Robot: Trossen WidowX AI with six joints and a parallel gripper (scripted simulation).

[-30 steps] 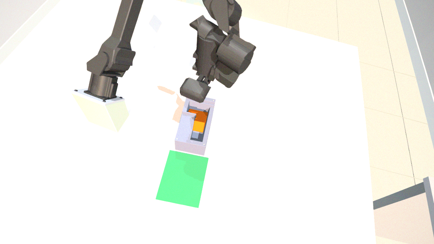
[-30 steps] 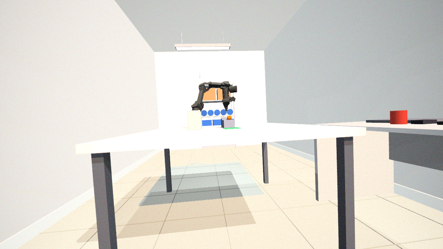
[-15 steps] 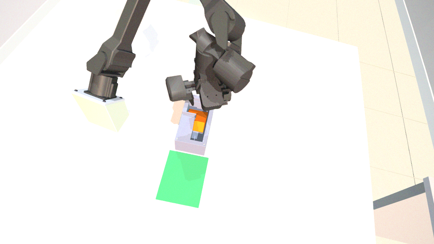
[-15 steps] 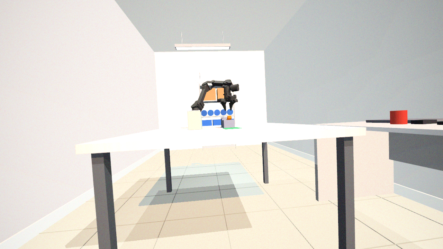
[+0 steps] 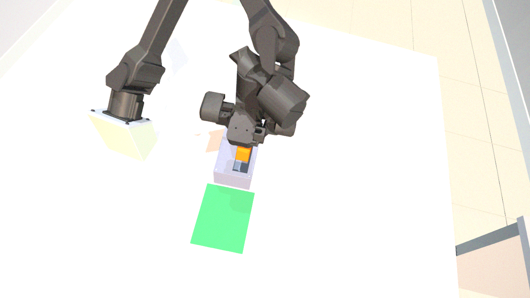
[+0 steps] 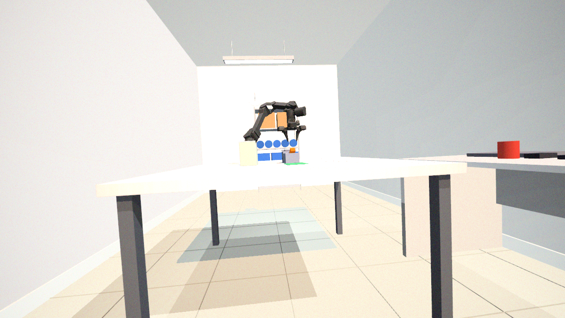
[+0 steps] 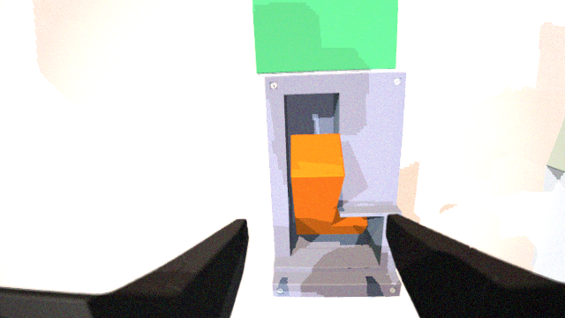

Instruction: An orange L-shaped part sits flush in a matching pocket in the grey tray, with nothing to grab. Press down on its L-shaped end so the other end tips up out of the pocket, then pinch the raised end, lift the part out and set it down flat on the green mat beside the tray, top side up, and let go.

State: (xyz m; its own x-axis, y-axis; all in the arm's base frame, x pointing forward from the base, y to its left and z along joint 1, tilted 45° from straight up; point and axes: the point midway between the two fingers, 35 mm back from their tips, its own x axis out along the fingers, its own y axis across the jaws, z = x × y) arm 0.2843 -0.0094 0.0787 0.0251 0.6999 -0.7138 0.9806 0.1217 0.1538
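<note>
The orange L-shaped part (image 5: pixel 243 154) (image 6: pixel 292 150) (image 7: pixel 317 199) is tipped in the pocket of the grey tray (image 5: pixel 224 159) (image 6: pixel 290 157) (image 7: pixel 375 155). Its straight end, nearer the mat, stands raised above the tray top; its L-shaped end lies low in the pocket. My gripper (image 6: pixel 292 140) (image 7: pixel 317 218) is open and empty, above the tray, with its fingers one to each side of the tray in the wrist view. In the top view the gripper body hides the tray's far end and the fingertips. The green mat (image 5: pixel 222 222) (image 6: pixel 294 163) (image 7: pixel 327 35) has nothing on it.
The arm's base stands on a pale yellow block (image 5: pixel 122 137) (image 6: pixel 248 153) to the left of the tray. The white table's right edge (image 5: pixel 446 148) shows in the top view. A side bench with a red cylinder (image 6: pixel 508 149) stands off to the right.
</note>
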